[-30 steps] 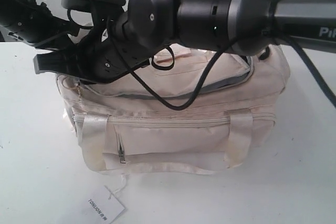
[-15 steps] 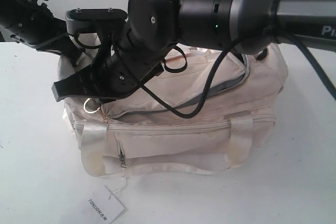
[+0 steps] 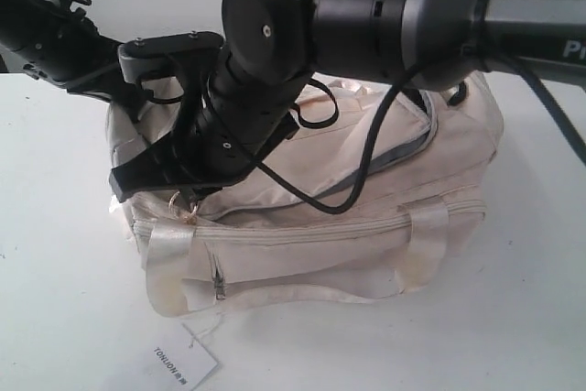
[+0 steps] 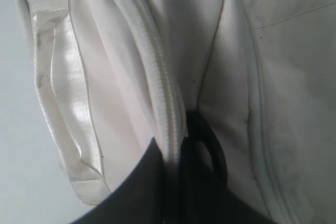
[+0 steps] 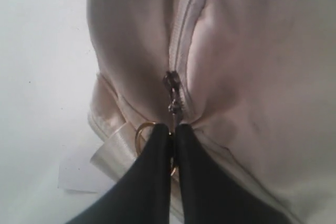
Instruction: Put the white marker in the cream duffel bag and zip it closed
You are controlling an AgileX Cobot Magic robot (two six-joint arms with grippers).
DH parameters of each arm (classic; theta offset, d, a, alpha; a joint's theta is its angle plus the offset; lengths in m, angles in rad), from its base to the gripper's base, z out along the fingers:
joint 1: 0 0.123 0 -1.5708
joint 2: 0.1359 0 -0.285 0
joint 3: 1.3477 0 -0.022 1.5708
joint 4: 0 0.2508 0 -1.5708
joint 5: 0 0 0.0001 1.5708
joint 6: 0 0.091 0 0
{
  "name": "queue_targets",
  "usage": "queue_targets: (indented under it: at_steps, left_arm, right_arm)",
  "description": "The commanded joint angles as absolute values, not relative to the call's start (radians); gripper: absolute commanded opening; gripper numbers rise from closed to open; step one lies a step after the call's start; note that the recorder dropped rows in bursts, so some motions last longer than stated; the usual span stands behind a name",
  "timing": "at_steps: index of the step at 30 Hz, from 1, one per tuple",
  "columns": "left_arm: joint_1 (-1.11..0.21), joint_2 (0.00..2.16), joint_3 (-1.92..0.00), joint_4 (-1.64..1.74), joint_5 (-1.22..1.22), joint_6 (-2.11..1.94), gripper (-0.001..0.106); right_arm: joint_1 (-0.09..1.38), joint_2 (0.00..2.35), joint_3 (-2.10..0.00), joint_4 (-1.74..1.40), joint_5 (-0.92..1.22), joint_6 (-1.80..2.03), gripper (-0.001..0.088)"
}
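Observation:
The cream duffel bag (image 3: 366,226) lies on the white table. My right gripper (image 3: 183,199) reaches across to the bag's left front corner and is shut on the gold ring pull (image 5: 139,132) of the top zipper. In the right wrist view the slider (image 5: 172,85) sits just beyond my right gripper (image 5: 172,129), and shut zipper teeth (image 5: 181,35) run away from it. My left gripper (image 3: 137,103) is at the bag's left end, and in the left wrist view my left gripper (image 4: 176,142) is shut on the zipper seam (image 4: 157,77). The white marker is hidden from every view.
A white hang tag (image 3: 183,362) lies on the table in front of the bag. Satin handle straps (image 3: 165,254) cross the front pocket, with another strap (image 4: 58,77) in the left wrist view. The right arm's black cable (image 3: 357,171) hangs over the bag's top.
The right gripper has drawn the ring pull down and rightward round the bag's left corner. The bag's left end has bunched up and its top has tilted. The left arm has barely moved.

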State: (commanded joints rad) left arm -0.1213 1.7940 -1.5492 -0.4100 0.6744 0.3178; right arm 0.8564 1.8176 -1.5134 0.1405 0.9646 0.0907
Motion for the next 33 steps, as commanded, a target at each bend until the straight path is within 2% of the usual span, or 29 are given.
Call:
queue_targets:
  at_steps: [2, 4, 5, 7, 9, 12, 15, 21, 31, 32, 33]
  left_arm:
    - [-0.121, 1.794, -1.549, -0.41, 0.674, 0.318, 0.0]
    - [-0.121, 1.794, -1.549, -0.41, 0.674, 0.318, 0.0]
    - [-0.121, 1.794, -1.549, -0.41, 0.674, 0.318, 0.0]
    - [-0.121, 1.794, -1.549, -0.41, 0.674, 0.318, 0.0]
    - [-0.121, 1.794, -1.549, -0.41, 0.674, 0.318, 0.0]
    - [-0.121, 1.794, -1.549, -0.41, 0.674, 0.318, 0.0]
    - [-0.121, 1.794, -1.549, -0.41, 0.674, 0.318, 0.0]
    - [-0.121, 1.794, -1.549, -0.41, 0.674, 0.314, 0.0]
    - [-0.121, 1.794, -1.549, -0.41, 0.674, 0.314, 0.0]
    - [-0.121, 1.794, -1.549, -0.41, 0.674, 0.314, 0.0]
    - [-0.121, 1.794, -1.549, -0.41, 0.674, 0.314, 0.0]
  right_arm:
    - [0.856, 1.818, -1.513, 0.164, 0.934, 0.124, 0.0002]
    - [0.856, 1.818, -1.513, 0.205, 0.889, 0.14, 0.0083]
    - [0.856, 1.818, -1.513, 0.227, 0.867, 0.14, 0.0167]
    - [0.856, 1.816, -1.516, 0.236, 0.852, 0.143, 0.0277]
    - [0.856, 1.802, -1.515, 0.238, 0.852, 0.146, 0.0316]
    - [0.856, 1.782, -1.515, 0.238, 0.822, 0.146, 0.0316]
    - [0.856, 1.772, -1.515, 0.242, 0.702, 0.144, 0.0316]
    - [0.859, 1.845, -1.513, 0.297, 0.567, 0.098, 0.0316]
    - [0.859, 1.909, -1.513, 0.321, 0.554, 0.072, 0.0311]
    - [0.859, 1.91, -1.513, 0.321, 0.557, 0.071, 0.0301]
    - [0.859, 1.907, -1.513, 0.321, 0.559, 0.068, 0.0251]
